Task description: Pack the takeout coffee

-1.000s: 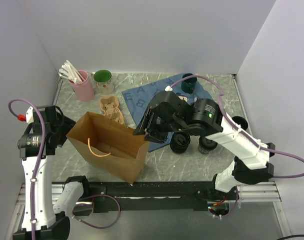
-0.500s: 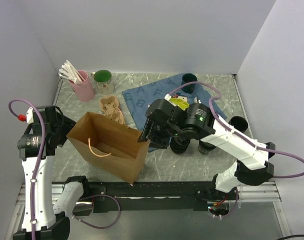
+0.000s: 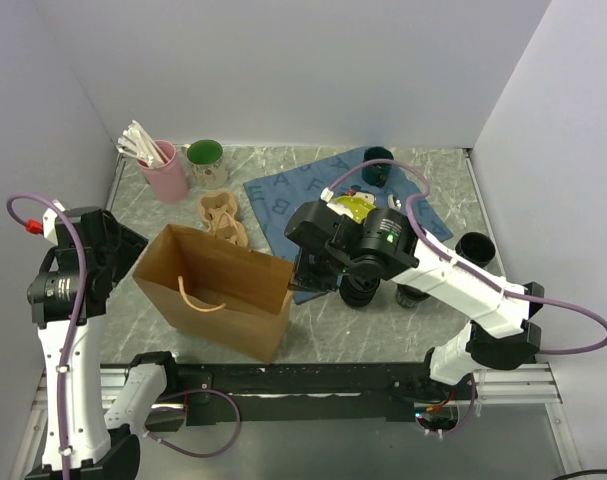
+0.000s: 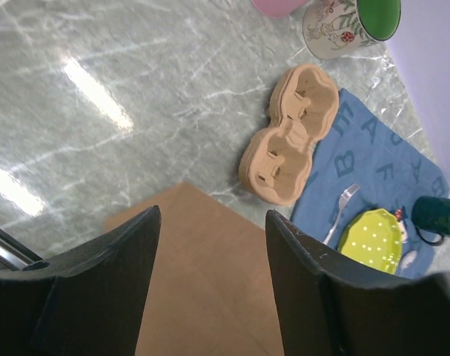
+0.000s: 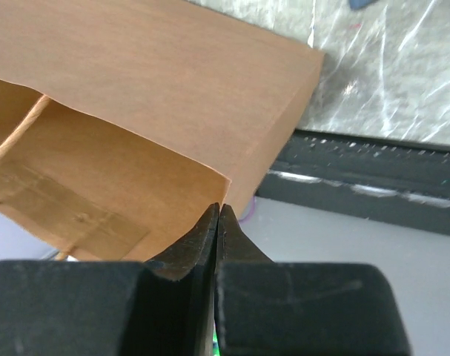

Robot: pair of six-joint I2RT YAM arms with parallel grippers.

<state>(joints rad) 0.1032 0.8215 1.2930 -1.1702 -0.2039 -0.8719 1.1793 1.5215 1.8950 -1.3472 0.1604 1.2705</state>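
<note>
Black and lidded, the two cups (image 3: 357, 293) stand side by side on the table (image 3: 383, 335), outside the bag (image 3: 218, 295) and just right of it, half hidden beneath the right arm. The right gripper (image 5: 219, 211) is clamped tight at the bag's far right corner, its jaws apparently nipping the paper rim, though the wrist view is too close to be sure how much paper is caught. The left gripper (image 4: 211, 222) hangs beside the bag's left end with its jaws wide apart and nothing in them.

With only one corner pinched and the other side unheld, a pull could drag or tip the whole bag instead of spreading its mouth. The thin rim could also slip free or tear. The right arm sits so high over the cups that a swing of it should clear them.

A second ago the right jaws stood apart and a little higher by the rim; they have since dropped and snapped shut. The left arm has drawn slightly back toward the left wall, and the bag's corner has shifted a touch to the right.
</note>
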